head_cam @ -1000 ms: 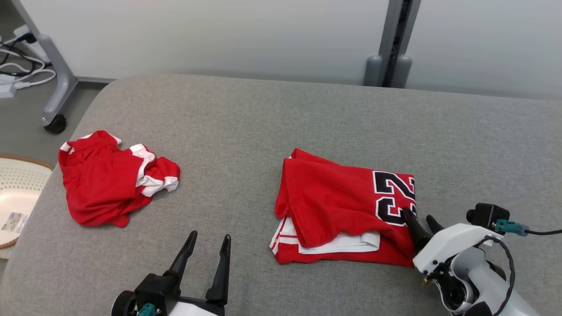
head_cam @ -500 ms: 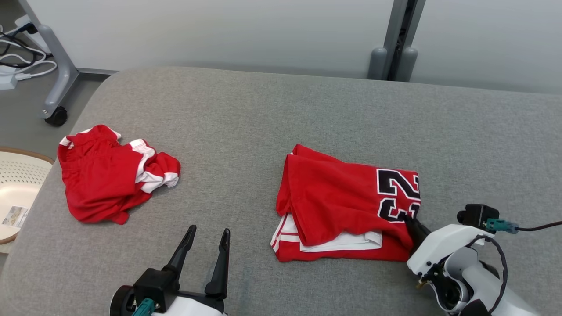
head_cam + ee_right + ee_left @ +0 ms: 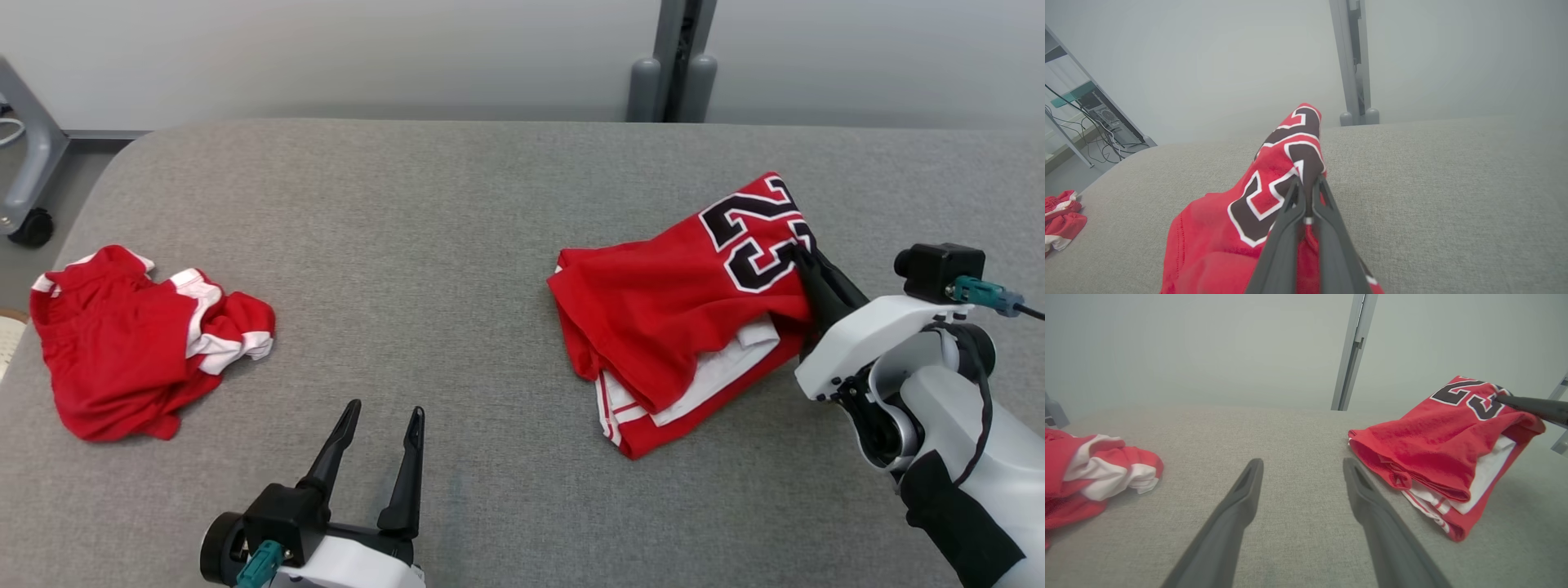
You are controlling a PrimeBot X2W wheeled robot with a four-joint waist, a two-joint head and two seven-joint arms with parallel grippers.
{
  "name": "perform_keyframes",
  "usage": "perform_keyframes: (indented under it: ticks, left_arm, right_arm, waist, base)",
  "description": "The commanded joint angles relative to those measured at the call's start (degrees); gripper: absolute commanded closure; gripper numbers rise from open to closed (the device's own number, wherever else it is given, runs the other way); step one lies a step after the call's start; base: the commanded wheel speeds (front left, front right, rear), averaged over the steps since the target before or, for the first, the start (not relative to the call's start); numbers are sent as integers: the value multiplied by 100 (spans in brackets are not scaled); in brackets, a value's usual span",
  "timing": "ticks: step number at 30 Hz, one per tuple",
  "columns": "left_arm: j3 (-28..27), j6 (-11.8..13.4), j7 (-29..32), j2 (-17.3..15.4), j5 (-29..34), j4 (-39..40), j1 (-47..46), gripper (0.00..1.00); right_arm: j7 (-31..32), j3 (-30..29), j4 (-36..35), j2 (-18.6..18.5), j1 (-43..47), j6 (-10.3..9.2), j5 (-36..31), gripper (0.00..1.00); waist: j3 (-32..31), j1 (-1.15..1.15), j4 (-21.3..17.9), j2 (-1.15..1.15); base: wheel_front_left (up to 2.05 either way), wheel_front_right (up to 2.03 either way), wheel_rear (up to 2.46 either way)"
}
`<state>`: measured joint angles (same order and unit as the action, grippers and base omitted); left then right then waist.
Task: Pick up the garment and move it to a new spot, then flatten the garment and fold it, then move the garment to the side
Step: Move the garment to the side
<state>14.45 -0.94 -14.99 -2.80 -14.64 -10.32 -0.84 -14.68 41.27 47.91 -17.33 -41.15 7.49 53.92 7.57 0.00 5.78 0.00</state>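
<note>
The garment [image 3: 661, 318], a folded red jersey numbered 23, lies at the right of the grey fabric-covered desk [image 3: 457, 245], its numbered edge pinched and raised by our right jaws, while our left jaws stand wide and empty, well apart from it.

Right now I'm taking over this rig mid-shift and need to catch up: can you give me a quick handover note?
Left gripper: open, holding nothing, above the grey pad.
Right gripper: shut on the numbered edge of the folded jersey, that end raised, the other end on the pad.
Done: jersey folded.
To do: carry it to the side and release.
A crumpled red garment lies on the pad's left, unfolded.
</note>
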Motion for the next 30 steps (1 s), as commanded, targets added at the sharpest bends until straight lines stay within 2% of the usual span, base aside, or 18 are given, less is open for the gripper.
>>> perform_keyframes:
  ticks: [1, 11, 20, 30]
  left_arm:
    - [-23, 2, -18, -20, 33, 3, -116, 0]
    - [-53, -71, -18, -20, 83, 2, -263, 0]
    - [-146, -161, -18, -20, 269, 10, -490, 0]
    - [-251, -313, -18, -25, 530, 56, -730, 0]
  right_arm:
    - [-52, 42, -81, -38, -33, 1, 25, 100]
    - [125, 411, -954, -638, -362, 1, 388, 100]
    - [196, 587, -984, -1038, -1103, 1, 254, 100]
    - [327, 759, -660, -1549, -1706, 0, 120, 100]
  waist:
    - [49, 0, -76, 0]
    - [302, 0, -386, 0]
    - [625, 0, -691, 0]
    - [1105, 0, -910, 0]
  base:
    - [0, 0, 0]
    - [0, 0, 0]
    - [0, 0, 0]
    - [0, 0, 0]
